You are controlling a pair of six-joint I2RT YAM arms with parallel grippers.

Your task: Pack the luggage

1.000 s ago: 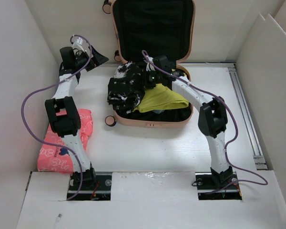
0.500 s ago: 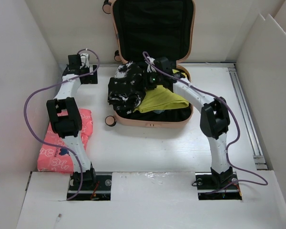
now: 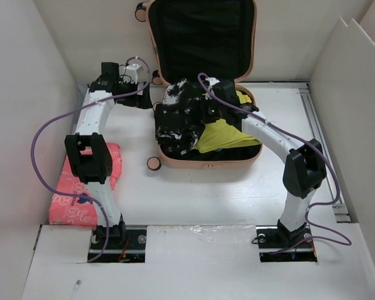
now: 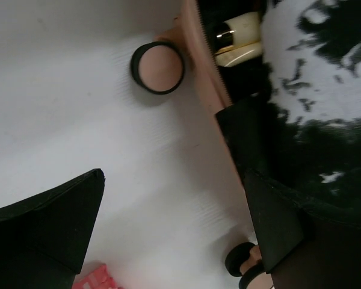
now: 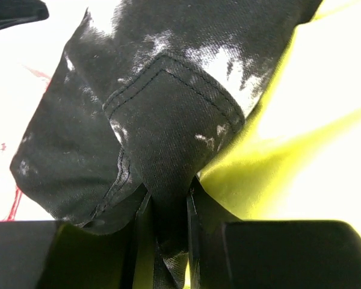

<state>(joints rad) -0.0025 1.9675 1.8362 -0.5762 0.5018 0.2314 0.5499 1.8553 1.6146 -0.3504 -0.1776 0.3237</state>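
The luggage [image 3: 207,161], a peach-pink suitcase, lies open with its black-lined lid [image 3: 203,37] upright against the back wall. Inside are a black-and-white garment [image 3: 178,119] and a yellow cloth [image 3: 228,134]. My right gripper [image 3: 204,110] is over the case, shut on a fold of the black-and-white garment [image 5: 162,102], with the yellow cloth [image 5: 289,132] to its right; the pinch sits at the right gripper [image 5: 168,229]. My left gripper [image 3: 140,94] is open beside the case's back left corner. In the left wrist view the left gripper [image 4: 174,217] spans bare table beside the luggage rim [image 4: 207,78] and a wheel [image 4: 158,66].
A pink patterned packet [image 3: 81,181] lies on the table at the left, under the left arm. White walls close in on the left, back and right. A metal rail [image 3: 322,144] runs along the right side. A front wheel [image 3: 153,164] sticks out at the case's near left corner.
The left gripper has swung right, up to the case's back left corner. The right arm has moved right with the garment, and the suitcase's base has slid a little right.
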